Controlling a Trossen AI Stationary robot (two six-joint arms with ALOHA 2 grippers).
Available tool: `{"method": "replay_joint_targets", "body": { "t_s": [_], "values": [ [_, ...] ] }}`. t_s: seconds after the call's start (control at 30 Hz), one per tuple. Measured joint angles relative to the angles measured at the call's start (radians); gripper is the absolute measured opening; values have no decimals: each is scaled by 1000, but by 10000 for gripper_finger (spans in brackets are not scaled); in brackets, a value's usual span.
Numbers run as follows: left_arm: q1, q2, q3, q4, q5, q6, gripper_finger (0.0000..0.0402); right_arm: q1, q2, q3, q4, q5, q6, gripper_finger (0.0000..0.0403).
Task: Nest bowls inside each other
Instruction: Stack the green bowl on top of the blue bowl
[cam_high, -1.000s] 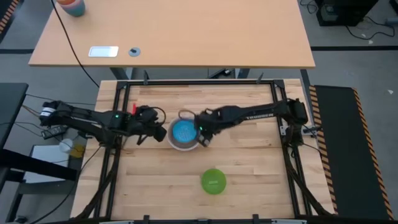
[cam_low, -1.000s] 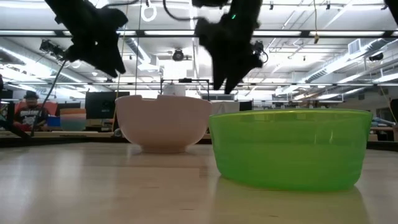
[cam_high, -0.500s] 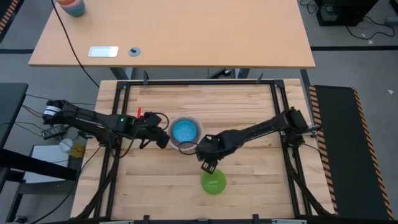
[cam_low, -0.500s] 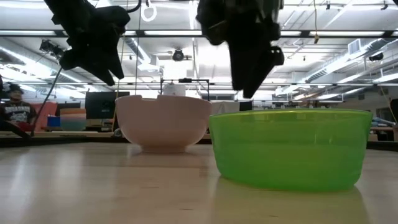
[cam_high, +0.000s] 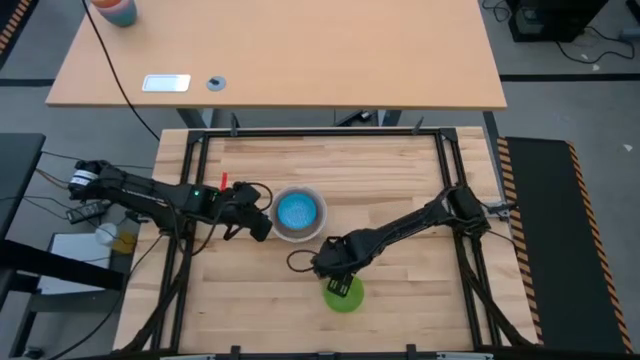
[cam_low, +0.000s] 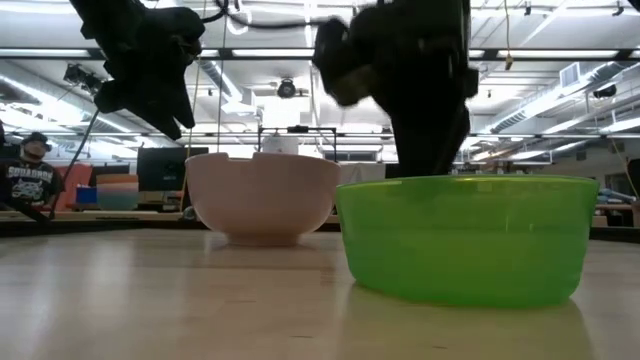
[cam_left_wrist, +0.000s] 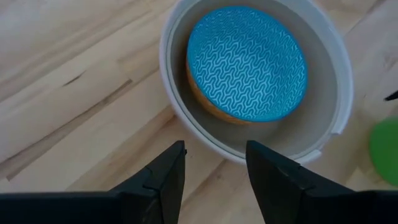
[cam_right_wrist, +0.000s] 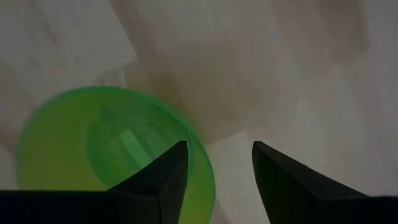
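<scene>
Your right tool (cam_high: 340, 284) is hovering with fingers apart over the green bowl's (cam_high: 344, 295) rim, lower centre; your left tool (cam_high: 258, 222), fingers apart, is waiting beside the blue bowl (cam_high: 298, 212) nested mid-worktop.

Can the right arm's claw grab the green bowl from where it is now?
Probably yes. The right claw hangs open right above the green bowl, with its fingers on either side of the near rim. Nothing lies between them, and the bowl stands alone on the table.
</scene>
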Motion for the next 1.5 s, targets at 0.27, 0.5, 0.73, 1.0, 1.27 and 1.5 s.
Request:
{"method": "replay_joint_targets", "body": {
  "t_s": [0.27,0.5,0.73,1.0,1.27,1.5],
  "values": [
    [-2,0,0,0,34,3,173,-1,44,-3,31,-11,18,102],
    [-33,0,0,-2,45,-4,173,-25,-13,-3,30,77,21,17],
    [-56,0,0,-14,45,-23,173,-89,-130,-3,37,152,14,8],
    [-56,0,0,-47,45,-53,173,-193,-197,-3,138,260,-55,8],
    [-58,0,0,-47,54,-72,173,-347,-87,-2,493,267,-183,8],
    [-68,0,0,-45,63,-119,173,-405,-56,-2,314,238,-149,8]
  ]
}}
